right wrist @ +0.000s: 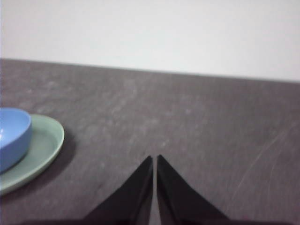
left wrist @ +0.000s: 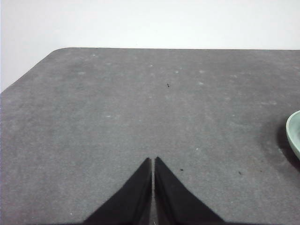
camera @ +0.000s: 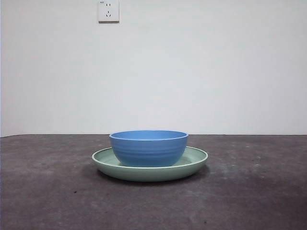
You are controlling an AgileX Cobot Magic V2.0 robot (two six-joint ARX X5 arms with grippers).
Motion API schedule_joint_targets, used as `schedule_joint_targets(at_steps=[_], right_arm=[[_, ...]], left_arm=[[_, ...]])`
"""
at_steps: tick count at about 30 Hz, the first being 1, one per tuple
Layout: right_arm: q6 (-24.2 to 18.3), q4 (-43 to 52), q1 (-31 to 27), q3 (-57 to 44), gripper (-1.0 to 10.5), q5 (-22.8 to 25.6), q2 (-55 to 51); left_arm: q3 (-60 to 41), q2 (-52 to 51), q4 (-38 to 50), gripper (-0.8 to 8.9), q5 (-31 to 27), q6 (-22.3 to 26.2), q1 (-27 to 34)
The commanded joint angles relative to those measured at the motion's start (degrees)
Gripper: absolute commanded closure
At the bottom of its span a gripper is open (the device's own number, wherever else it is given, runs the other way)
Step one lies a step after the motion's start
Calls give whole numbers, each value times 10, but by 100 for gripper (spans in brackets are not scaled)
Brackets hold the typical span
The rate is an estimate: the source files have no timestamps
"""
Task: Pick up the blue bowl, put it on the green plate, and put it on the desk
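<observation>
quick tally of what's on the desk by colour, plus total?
Blue: 1, the blue bowl, sitting in the plate.
Green: 1, the green plate, flat on the desk.
Total: 2.
Neither the left gripper nor the right gripper holds anything; both have their jaws shut, off to either side of the plate.

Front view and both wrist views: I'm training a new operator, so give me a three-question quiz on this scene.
1. True or false: the blue bowl sits on the green plate.
2. Which hand is holding something: A left hand, B right hand, C neither?
3. Fill in: the plate rests on the ____.

Key: 1 true. 2 C, both are shut and apart from the dishes. 3 desk.
</observation>
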Motion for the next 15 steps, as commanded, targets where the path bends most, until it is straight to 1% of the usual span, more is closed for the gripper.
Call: schedule_joint_targets(at_steps=[1, 5, 15], right_arm=[[12, -15, -1, -3, 938, 4, -2], [15, -53, -1, -3, 938, 32, -2], [14, -44, 0, -3, 939, 28, -2]], left_arm=[[-12, -1, -3, 804, -1, -1, 1], [-12, -1, -3, 804, -1, -1, 1], [-12, -1, -3, 804, -1, -1, 1]])
